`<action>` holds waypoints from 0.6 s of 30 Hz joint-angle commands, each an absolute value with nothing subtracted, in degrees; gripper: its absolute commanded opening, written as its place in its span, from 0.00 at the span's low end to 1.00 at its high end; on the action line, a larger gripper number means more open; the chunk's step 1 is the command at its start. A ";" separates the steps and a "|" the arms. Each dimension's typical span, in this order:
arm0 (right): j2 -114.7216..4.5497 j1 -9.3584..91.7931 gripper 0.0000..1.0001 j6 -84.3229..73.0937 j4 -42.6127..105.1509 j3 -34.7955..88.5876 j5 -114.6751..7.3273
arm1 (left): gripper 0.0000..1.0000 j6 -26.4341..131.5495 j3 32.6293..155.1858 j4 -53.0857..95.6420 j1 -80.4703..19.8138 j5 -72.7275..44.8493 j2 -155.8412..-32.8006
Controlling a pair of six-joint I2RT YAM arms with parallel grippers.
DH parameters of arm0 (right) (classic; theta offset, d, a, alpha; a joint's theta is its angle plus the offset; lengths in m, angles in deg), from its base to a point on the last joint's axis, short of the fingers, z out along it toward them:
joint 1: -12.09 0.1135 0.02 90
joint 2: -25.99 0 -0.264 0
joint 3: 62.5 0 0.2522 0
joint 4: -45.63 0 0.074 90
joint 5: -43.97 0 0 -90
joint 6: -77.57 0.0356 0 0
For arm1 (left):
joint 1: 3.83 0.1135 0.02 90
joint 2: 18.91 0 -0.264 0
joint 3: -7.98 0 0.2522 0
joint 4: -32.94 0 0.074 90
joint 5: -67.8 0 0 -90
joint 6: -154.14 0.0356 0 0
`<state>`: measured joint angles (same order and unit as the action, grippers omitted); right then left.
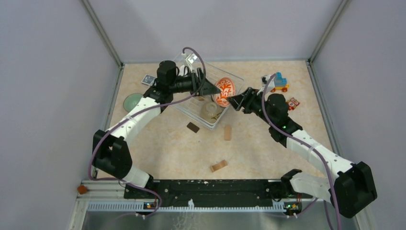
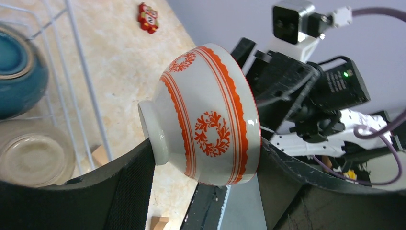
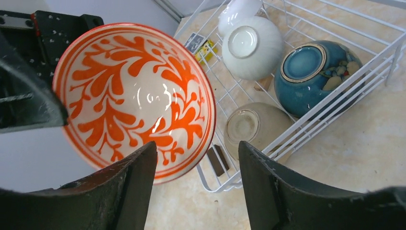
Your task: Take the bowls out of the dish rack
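— Two claws are here, but only one pinches. The left claw (image 2: 206, 163) clamps the patterned bowl (image 2: 206, 120) on its side, one finger at the foot and the other at the mouth side.
— And the right claw (image 3: 196, 153)?
— Spread wide, facing the bowl's inside. I think it is a handover, so the bowl is held up over the dish rack (image 3: 325, 108), mouth toward the receiver.
— The arms?
— Both reach far forward and bend inward, wrists nearly meeting. The teal bowl (image 3: 311, 76), white bowl (image 3: 251, 45) and beige bowl (image 3: 249, 127) lie upside down in the rack.
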<state>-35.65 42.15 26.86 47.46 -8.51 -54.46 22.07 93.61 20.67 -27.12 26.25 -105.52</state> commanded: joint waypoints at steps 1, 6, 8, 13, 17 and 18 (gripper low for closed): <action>-36.38 42.94 0.61 30.29 47.55 -4.56 -51.98 | 0.54 20.02 93.72 32.03 -29.00 32.18 -102.09; -36.20 42.94 0.21 32.24 49.82 -5.47 -53.62 | 0.54 20.70 93.67 32.58 -30.40 32.97 -102.20; -35.57 42.94 0.00 32.92 49.40 -5.52 -53.58 | 0.66 21.23 93.42 32.22 -30.46 32.31 -101.94; -32.47 42.94 0.00 31.48 45.29 -5.50 -47.16 | 0.93 25.33 93.70 27.10 -30.47 27.28 -101.08; -29.89 42.94 0.00 27.86 39.61 -5.05 -36.66 | 0.99 33.39 98.69 10.69 -30.35 15.20 -102.02; -29.39 42.94 0.00 26.75 37.33 -4.79 -33.67 | 0.99 34.86 99.78 8.05 -30.35 13.23 -102.35</action>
<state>-33.42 42.48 30.81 40.51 -7.37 -45.43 27.06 94.25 19.69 -30.20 24.23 -103.62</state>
